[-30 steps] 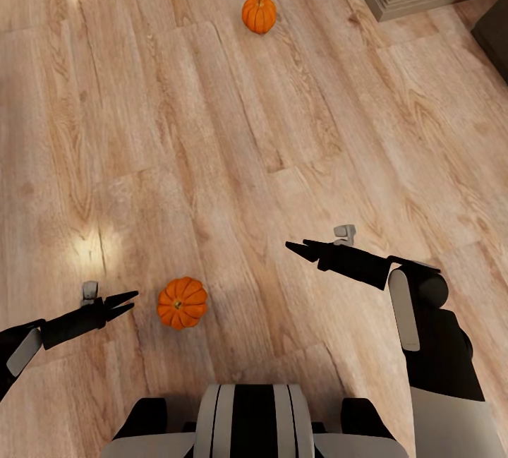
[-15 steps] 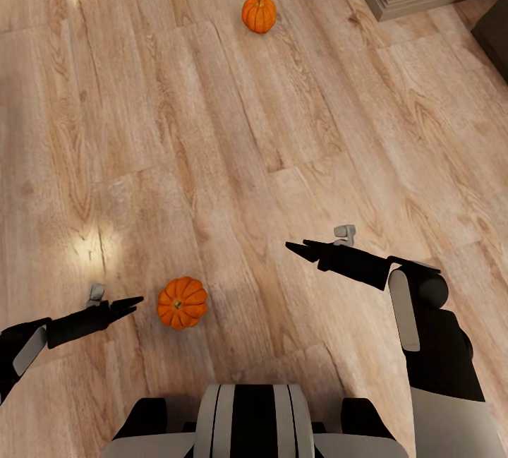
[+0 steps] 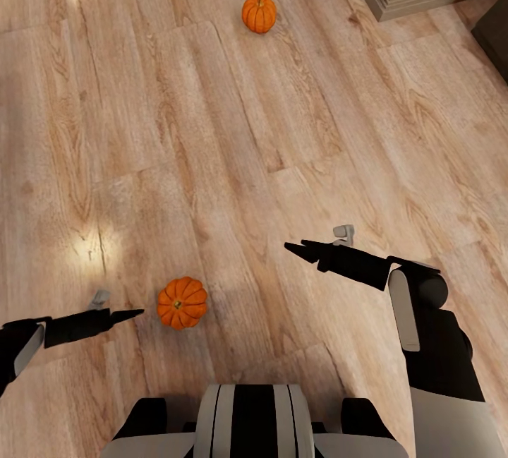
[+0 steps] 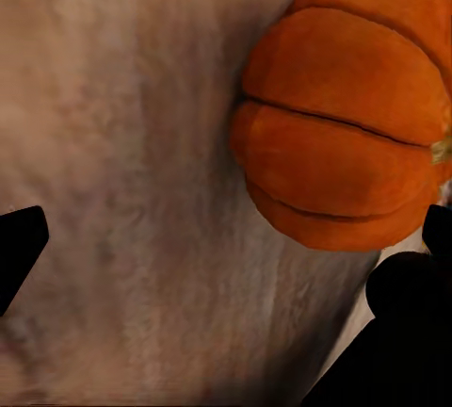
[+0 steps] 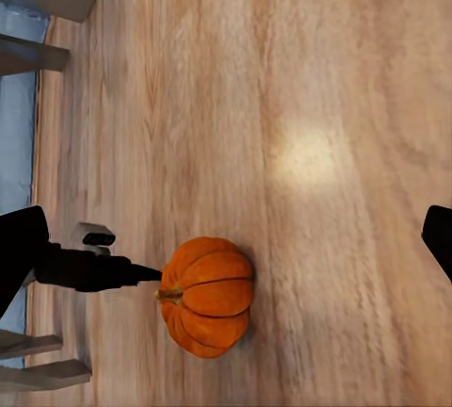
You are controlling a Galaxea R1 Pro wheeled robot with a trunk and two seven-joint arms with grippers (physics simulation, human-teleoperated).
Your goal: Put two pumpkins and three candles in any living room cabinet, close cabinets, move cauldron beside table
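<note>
Near bright-orange ribbed pumpkin point(image 3: 182, 303) sits on the wooden plank floor point(image 3: 233, 126), just beside the left gripper point(image 3: 130, 315).
Its jaws stand open; they should straddle the ribs before closing. The right gripper point(image 3: 293, 249) hovers open. A second orange pumpkin point(image 3: 259, 13) lies far ahead.

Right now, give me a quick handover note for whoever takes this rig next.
Left claw: low, tips beside the near pumpkin, holding nothing; whether it is open is unclear.
Right claw: empty, hovering over the floor.
Far pumpkin sits on the floor ahead.
Done: nothing seen stowed.
Left: grasp both pumpkins, then candles, cabinets and cauldron.
</note>
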